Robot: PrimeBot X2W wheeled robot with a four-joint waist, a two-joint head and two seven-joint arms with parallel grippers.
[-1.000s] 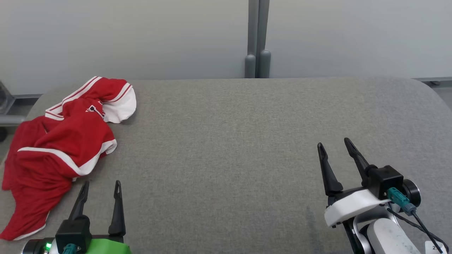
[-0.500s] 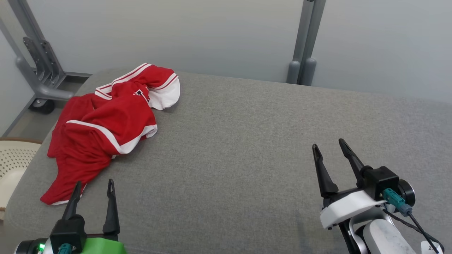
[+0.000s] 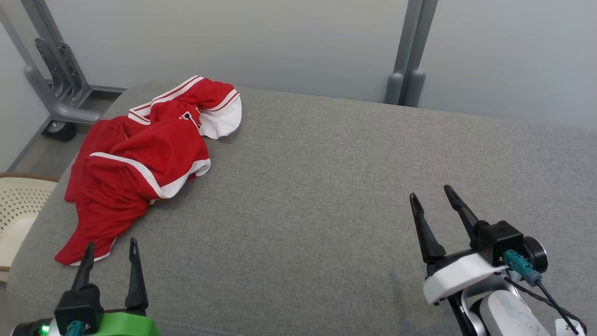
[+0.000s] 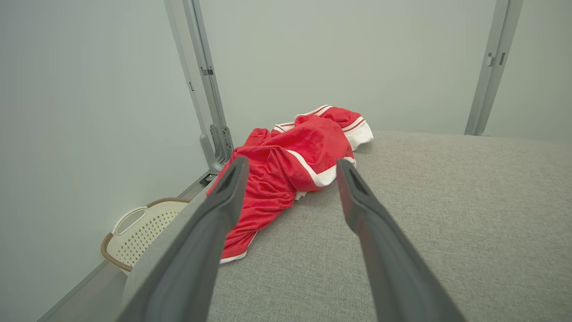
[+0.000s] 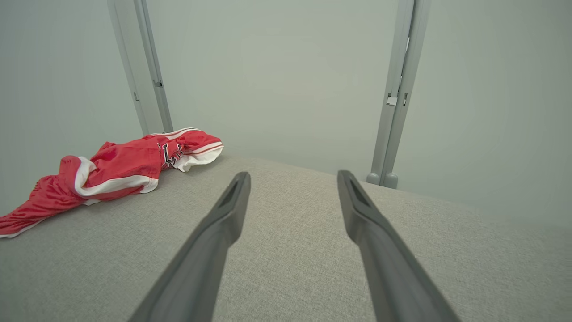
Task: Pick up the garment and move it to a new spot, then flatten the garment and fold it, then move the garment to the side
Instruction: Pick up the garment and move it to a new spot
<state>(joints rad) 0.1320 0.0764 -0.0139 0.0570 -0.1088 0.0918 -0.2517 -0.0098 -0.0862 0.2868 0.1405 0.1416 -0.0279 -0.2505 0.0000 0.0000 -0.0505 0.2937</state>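
the garment (image 3: 140,158), a red sports piece with white bands, is found crumpled on the far left part of the grey table (image 3: 326,196). its near tip lies just ahead of the left fingers (image 3: 135,275) and close to the table edge. the left fingers are spread wide and nothing is held between them. the right fingers (image 3: 422,228) are spread wide too, empty, and well apart from the cloth. the cloth is judged to be light, soft and limp, perhaps a little slippery, so no shape will be kept when it is lifted and loose parts will hang down. a hold is best taken on a raised fold, for example the thick ridge along the white band (image 3: 163,190), because the flat hem can hardly be pinched off the table.
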